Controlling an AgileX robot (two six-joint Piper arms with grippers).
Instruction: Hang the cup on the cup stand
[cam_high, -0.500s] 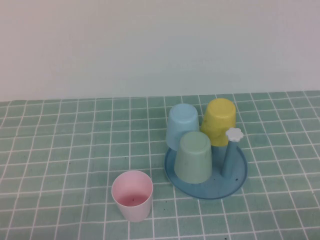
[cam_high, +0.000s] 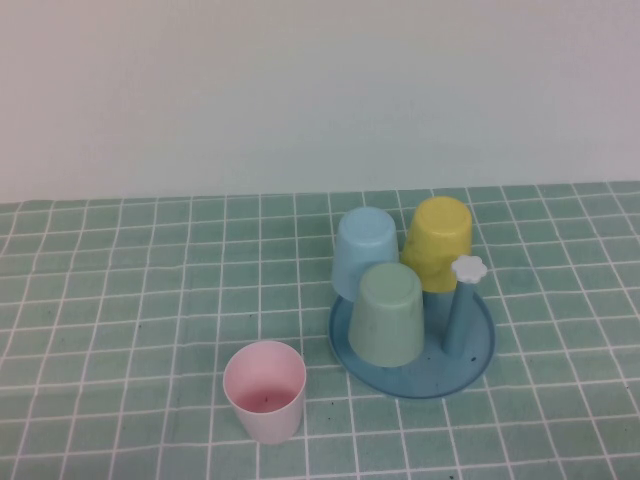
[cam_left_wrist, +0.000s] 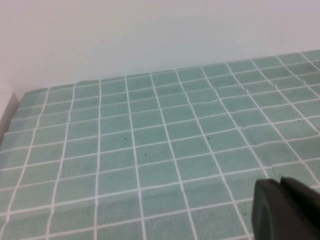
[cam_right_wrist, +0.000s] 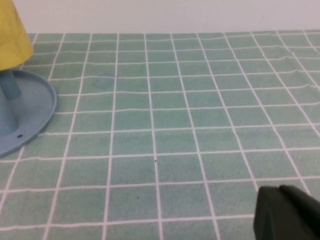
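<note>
- The pink cup (cam_high: 264, 390) sits upright, mouth up, on the bench (cam_high: 120, 300) with its green tiled cover, just off the stand's near-left edge and not touching it.
- The stand (cam_high: 475, 368) already carries three upside-down cups: blue (cam_high: 364, 252), yellow (cam_high: 438, 242) and green (cam_high: 386, 311). One peg (cam_high: 462, 305) with a white flower cap is bare, on the stand's right side.
- Nothing has started as far as I can tell. Neither arm shows in the high view.
- Left gripper (cam_left_wrist: 285, 210): only a dark bit of it shows in its wrist view, well up over bare bench away from everything. It's clenched, holding nothing.
- Right gripper (cam_right_wrist: 285, 212): same deal, a dark tip over bare bench off to the right of the stand, with the stand's rim and the yellow cup at the far side of its view. Clenched too, nothing in it.
- How I'd do the step: whichever arm goes has to spread its fingers first, then take the pink cup by its wall, one finger inside the rim and one outside, or across the body.
- The cup has to be flipped mouth-down before it goes over the bare peg, so grab it in a way that leaves room for the wrist roll.
- Come down on the peg from above; the green cup stands close by and a sideways approach could knock it.
</note>
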